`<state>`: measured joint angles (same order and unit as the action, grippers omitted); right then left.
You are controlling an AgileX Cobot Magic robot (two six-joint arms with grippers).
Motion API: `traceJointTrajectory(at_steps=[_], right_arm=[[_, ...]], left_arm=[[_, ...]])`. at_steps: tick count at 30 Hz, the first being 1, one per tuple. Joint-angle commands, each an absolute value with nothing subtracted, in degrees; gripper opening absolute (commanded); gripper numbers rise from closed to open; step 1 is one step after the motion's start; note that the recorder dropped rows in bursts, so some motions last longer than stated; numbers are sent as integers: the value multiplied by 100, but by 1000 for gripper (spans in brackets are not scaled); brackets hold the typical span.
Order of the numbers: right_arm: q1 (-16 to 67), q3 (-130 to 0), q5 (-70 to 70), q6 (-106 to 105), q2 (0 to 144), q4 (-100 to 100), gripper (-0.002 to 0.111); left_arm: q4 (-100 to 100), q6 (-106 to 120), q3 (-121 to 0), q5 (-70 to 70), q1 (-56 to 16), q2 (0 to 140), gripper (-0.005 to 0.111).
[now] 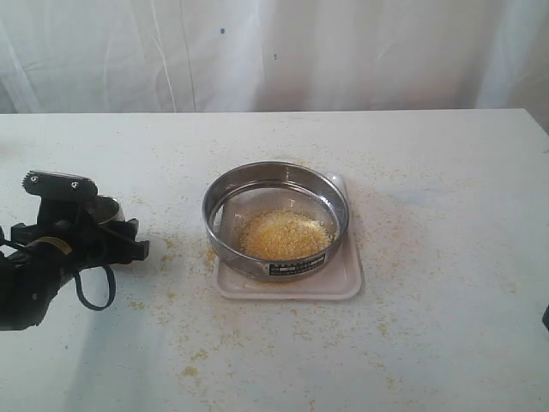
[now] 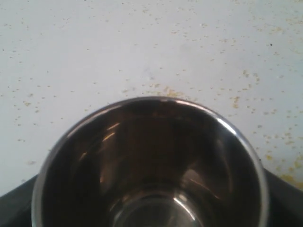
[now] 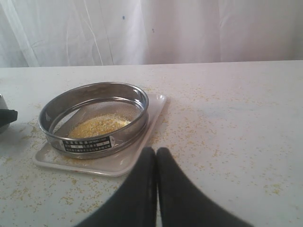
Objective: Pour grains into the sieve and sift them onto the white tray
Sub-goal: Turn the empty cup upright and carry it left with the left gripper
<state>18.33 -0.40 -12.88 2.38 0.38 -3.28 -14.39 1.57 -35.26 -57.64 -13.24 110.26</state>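
Note:
The sieve (image 1: 275, 190), a wide steel ring with a dark label, sits on the white tray (image 1: 343, 279) at mid-table. A yellow and pale heap of grains (image 1: 284, 234) lies on its mesh. The right wrist view shows the same sieve (image 3: 93, 100), grains (image 3: 98, 126) and tray (image 3: 118, 163). My left gripper (image 1: 120, 228) is at the left of the table, shut on a small steel cup (image 1: 108, 209). In the left wrist view the cup (image 2: 151, 165) looks empty. My right gripper (image 3: 156, 152) hovers well away from the tray, shut on nothing.
Loose grains (image 1: 193, 371) are scattered over the white table (image 1: 446, 172), thickest around the tray. A white curtain (image 1: 343, 51) hangs behind the table's far edge.

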Motion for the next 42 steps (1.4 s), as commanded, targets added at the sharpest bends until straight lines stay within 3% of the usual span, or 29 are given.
traceJointTrajectory(at_steps=[1, 8, 18, 21, 26, 29, 42], right_arm=[[1821, 0, -1261, 236, 0, -275, 0], [1821, 0, -1261, 236, 0, -275, 0], [1821, 0, -1261, 236, 0, -275, 0], [1821, 0, -1261, 236, 0, -275, 0], [1821, 0, -1261, 236, 0, -275, 0], [1821, 0, -1261, 236, 0, -275, 0], [1821, 0, -1261, 236, 0, -275, 0]], left_arm=[[-1515, 80, -3484, -6010, -1311, 11190, 5], [-1523, 0, -3473, -6168, -1311, 11289, 43], [-1415, 217, -3473, -6075, -1324, 11289, 48], [-1442, 217, -3473, -6174, -1324, 11289, 60], [-1519, 220, -3473, -6299, -1324, 11289, 92], [-1497, 231, -3473, -6529, -1324, 11289, 103], [-1495, 323, -2940, -6996, -1324, 10901, 105]])
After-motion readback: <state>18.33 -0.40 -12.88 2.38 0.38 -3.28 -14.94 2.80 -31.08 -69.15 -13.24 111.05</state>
